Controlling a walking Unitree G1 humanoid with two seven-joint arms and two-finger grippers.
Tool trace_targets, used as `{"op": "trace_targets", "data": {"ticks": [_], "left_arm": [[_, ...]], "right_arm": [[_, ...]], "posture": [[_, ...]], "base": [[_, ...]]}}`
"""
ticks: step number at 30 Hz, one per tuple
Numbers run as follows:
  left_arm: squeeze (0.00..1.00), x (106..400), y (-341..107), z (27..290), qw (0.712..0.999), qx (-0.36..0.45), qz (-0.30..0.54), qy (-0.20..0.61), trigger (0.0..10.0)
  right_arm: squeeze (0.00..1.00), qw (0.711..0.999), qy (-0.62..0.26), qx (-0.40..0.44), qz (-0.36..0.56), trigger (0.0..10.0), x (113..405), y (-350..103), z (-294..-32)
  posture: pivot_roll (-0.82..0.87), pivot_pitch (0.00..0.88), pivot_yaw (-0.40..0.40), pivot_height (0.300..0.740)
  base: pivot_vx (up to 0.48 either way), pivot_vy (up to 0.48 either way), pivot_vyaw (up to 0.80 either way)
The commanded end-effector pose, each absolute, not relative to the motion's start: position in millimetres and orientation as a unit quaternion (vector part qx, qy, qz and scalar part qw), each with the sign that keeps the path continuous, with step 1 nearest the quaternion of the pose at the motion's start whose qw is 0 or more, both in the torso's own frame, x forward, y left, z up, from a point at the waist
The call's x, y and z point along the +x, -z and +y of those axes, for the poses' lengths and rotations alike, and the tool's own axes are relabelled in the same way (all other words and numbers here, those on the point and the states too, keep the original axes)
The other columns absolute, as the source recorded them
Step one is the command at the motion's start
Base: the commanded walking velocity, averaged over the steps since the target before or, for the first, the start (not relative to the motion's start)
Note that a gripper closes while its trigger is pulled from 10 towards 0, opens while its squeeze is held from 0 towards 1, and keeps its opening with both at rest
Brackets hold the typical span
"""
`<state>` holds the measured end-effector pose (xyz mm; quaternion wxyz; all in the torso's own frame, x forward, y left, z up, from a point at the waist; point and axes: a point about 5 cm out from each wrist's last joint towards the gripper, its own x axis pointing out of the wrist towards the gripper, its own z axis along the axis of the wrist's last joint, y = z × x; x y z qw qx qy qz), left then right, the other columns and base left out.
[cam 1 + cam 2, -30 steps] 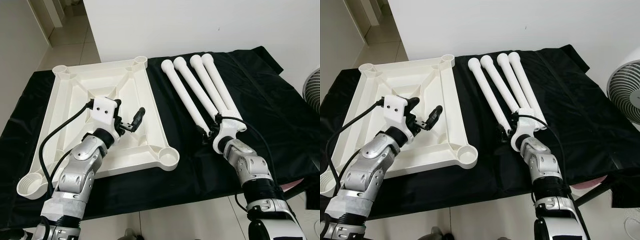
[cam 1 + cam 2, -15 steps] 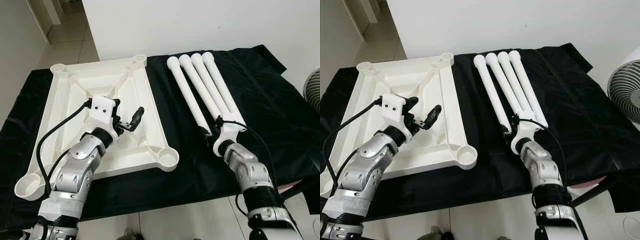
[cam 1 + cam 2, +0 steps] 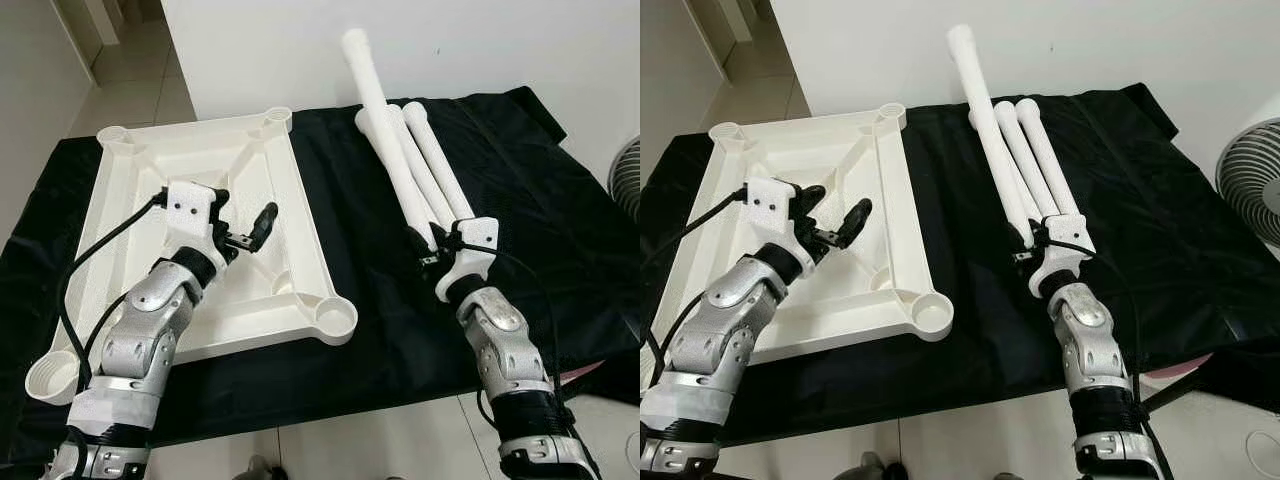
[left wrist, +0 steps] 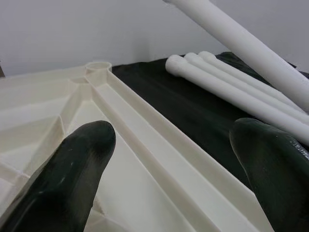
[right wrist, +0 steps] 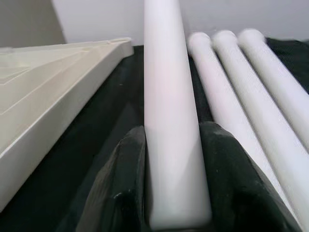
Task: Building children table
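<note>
The white plastic tabletop (image 3: 215,225) lies upside down on the left half of the black-draped desk (image 3: 560,200), ribs and round corner sockets (image 3: 335,318) facing up — set that way, I judge, so the legs can be pushed in from above. The right hand (image 3: 432,248) is closed round the near end of one white table leg (image 3: 375,110), tilting its far end clear of the cloth toward the back edge; three more legs (image 3: 425,165) lie side by side just beside it. The left hand (image 3: 243,228) hovers over the tabletop's middle with fingers (image 4: 67,174) spread wide and nothing between them, probably ready to steady the tabletop while the leg goes toward a socket.
</note>
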<state>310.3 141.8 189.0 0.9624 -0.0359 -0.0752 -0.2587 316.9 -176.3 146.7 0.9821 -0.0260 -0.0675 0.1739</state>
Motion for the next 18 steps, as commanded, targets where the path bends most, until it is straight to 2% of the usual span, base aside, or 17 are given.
{"op": "trace_targets", "data": {"ticks": [1,3,4,7,9,10,13,18], "left_arm": [[0.0,304.9,-197.4,133.1,0.932,-0.037,-0.084,0.351,10.0],[0.0,304.0,-200.2,129.1,0.92,-0.059,-0.076,0.379,10.0],[0.0,301.6,-207.6,118.0,0.884,-0.113,-0.054,0.45,10.0],[0.0,300.7,-210.2,114.6,0.872,-0.129,-0.048,0.471,10.0],[0.0,305.9,-218.5,108.6,0.849,-0.164,-0.042,0.5,10.0],[0.0,305.9,-218.5,108.6,0.849,-0.164,-0.042,0.5,10.0],[0.0,317.8,-230.4,101.0,0.825,-0.204,-0.031,0.526,10.0],[0.0,326.6,-234.3,97.1,0.824,-0.215,-0.023,0.524,10.0]], "right_arm": [[0.0,0.976,-0.197,-0.033,-0.088,10.0,314.3,-151.3,-170.2],[0.0,0.973,-0.211,-0.04,-0.091,10.0,313.4,-151.9,-167.9],[0.0,0.964,-0.24,-0.051,-0.1,10.0,312.4,-154.0,-161.9],[0.0,0.962,-0.249,-0.05,-0.101,10.0,312.3,-154.5,-160.0],[0.0,0.956,-0.265,-0.057,-0.111,10.0,313.7,-157.8,-154.7],[0.0,0.956,-0.265,-0.057,-0.111,10.0,313.7,-157.8,-154.7],[0.0,0.948,-0.284,-0.067,-0.128,10.0,316.7,-163.8,-146.1],[0.0,0.941,-0.302,-0.061,-0.142,10.0,316.0,-168.8,-140.0]], "posture": [[-0.08,0.068,0.082,0.74],[-0.08,0.069,0.077,0.74],[-0.08,0.069,0.073,0.74],[-0.08,0.069,0.073,0.74],[-0.08,0.067,0.068,0.74],[-0.08,0.067,0.068,0.74],[-0.09,0.061,0.072,0.74],[-0.09,0.062,0.075,0.74]], "base": [[0.0,0.0,0.0],[0.0,0.0,0.0],[0.0,0.0,0.0],[0.0,0.0,0.0],[0.0,0.0,0.0],[0.0,0.0,0.0],[0.0,0.0,0.0],[0.0,0.0,0.0]]}}
